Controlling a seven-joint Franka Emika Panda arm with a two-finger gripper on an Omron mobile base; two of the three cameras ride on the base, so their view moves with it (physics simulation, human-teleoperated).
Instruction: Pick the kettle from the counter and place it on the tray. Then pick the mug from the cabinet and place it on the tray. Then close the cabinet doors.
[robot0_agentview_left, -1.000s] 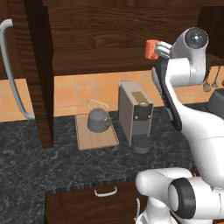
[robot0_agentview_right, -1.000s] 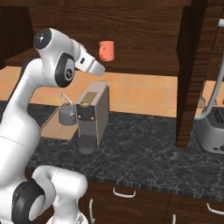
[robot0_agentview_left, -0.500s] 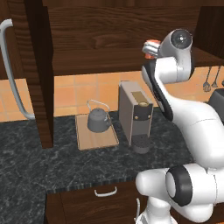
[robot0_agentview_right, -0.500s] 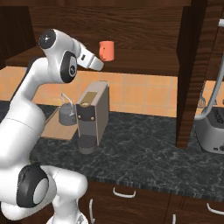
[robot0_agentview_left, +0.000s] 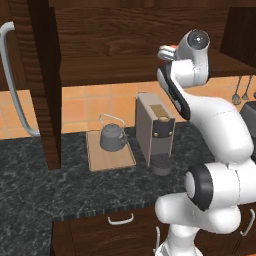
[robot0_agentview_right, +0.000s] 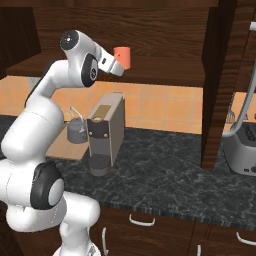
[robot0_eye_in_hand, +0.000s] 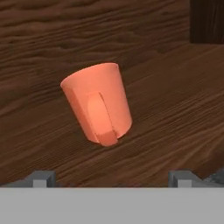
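The mug stands on the cabinet shelf, just in front of the gripper. Far below the gripper, the kettle sits on the tray.

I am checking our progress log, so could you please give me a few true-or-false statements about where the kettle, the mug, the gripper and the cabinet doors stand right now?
1. The kettle sits on the tray. True.
2. The mug is already on the tray. False: it stands on the cabinet shelf.
3. The gripper is shut on the mug. False: it is open, fingertips apart short of the mug.
4. The mug's handle faces the hand camera. True.
5. The cabinet doors are closed. False: both stand open.
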